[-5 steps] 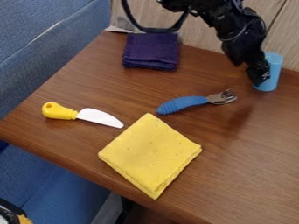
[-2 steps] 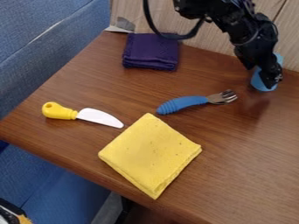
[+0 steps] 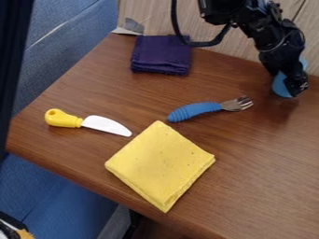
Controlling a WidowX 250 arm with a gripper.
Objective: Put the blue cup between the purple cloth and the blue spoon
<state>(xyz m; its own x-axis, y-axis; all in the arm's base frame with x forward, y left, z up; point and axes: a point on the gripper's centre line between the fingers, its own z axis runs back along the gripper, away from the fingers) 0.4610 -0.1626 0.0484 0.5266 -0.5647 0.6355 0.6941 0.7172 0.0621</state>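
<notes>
My arm point(image 3: 259, 25) enters at the top edge, right of centre, and angles down to the right. My gripper point(image 3: 296, 85) is at its lower end, at the upper right of the frame, in front of the blue cup point(image 3: 281, 86). The gripper hides part of the cup, so I cannot tell whether it is open, closed or holding the cup. The cup is near the back edge of the brown table point(image 3: 81, 161), above and to the right of the blue-handled fork point(image 3: 195, 111). The fork lies right of centre, tines toward the right. The folded purple cloth point(image 3: 160, 55) lies at the upper centre; a black cable point(image 3: 200, 44) loops across the view of its upper right corner. The folded yellow cloth point(image 3: 161, 165) lies at the lower centre, one corner near the fork's handle. The knife point(image 3: 106, 125) lies at the left, yellow handle outward, white blade toward the yellow cloth.
</notes>
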